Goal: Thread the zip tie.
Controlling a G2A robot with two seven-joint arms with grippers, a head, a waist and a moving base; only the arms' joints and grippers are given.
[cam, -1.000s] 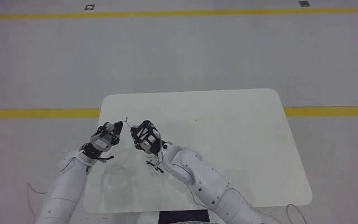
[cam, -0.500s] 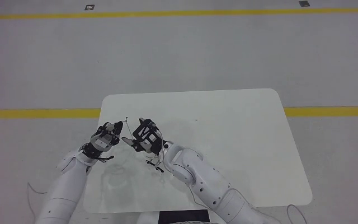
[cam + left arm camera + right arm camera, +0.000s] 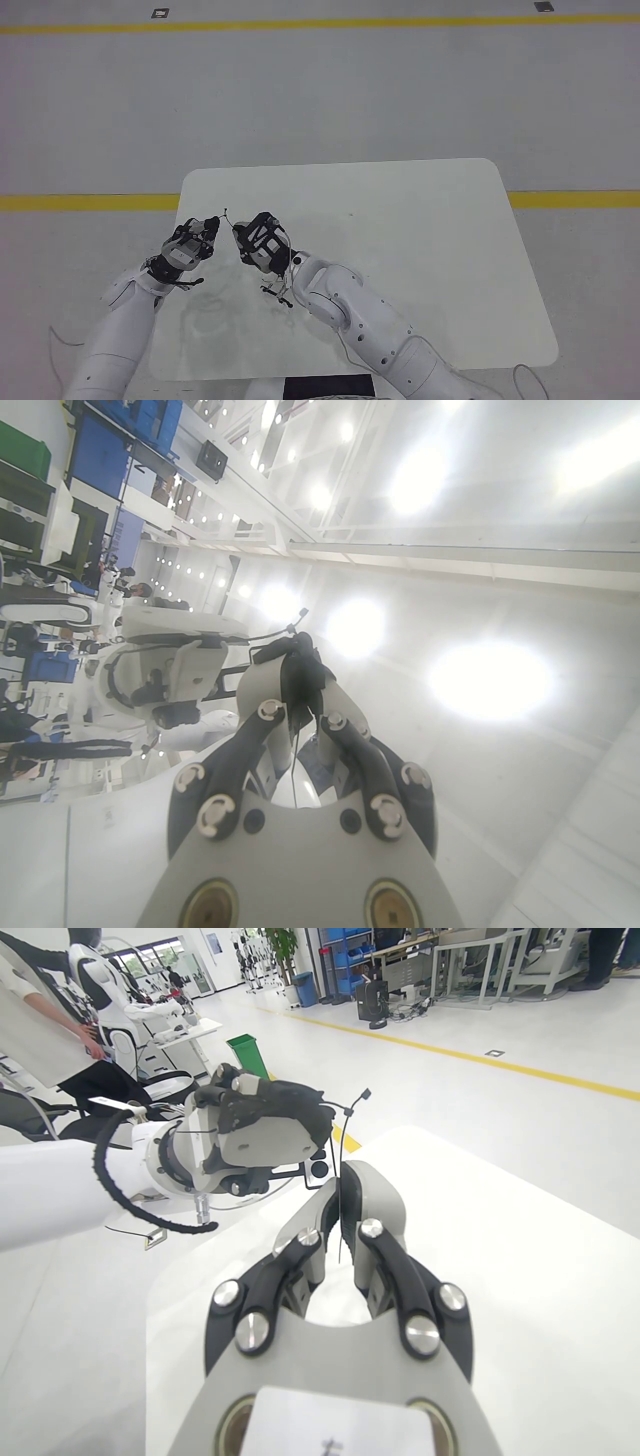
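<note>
A thin black zip tie (image 3: 340, 1163) hangs in the air between my two grippers, above the near left part of the white table (image 3: 420, 230). My right gripper (image 3: 341, 1184) is shut on its straight strand, which runs up to a small head (image 3: 348, 1112). Just beyond, my left gripper (image 3: 280, 1128) is shut on the other part of the tie, and a short end (image 3: 366, 1093) sticks out past it. In the left wrist view, my left gripper (image 3: 300, 667) pinches the tie, whose curved end (image 3: 295, 627) rises above the fingertips. From above, the zip tie (image 3: 229, 217) shows between the left gripper (image 3: 208, 232) and the right gripper (image 3: 243, 240).
A small black strip with a plate (image 3: 152, 1237) lies on the floor under the left arm. The table's wide right half (image 3: 450, 270) is bare. A green bin (image 3: 246, 1055), desks and other robots stand well back on the floor.
The right gripper was open half a second ago and has shut again. The left arm has stayed still.
</note>
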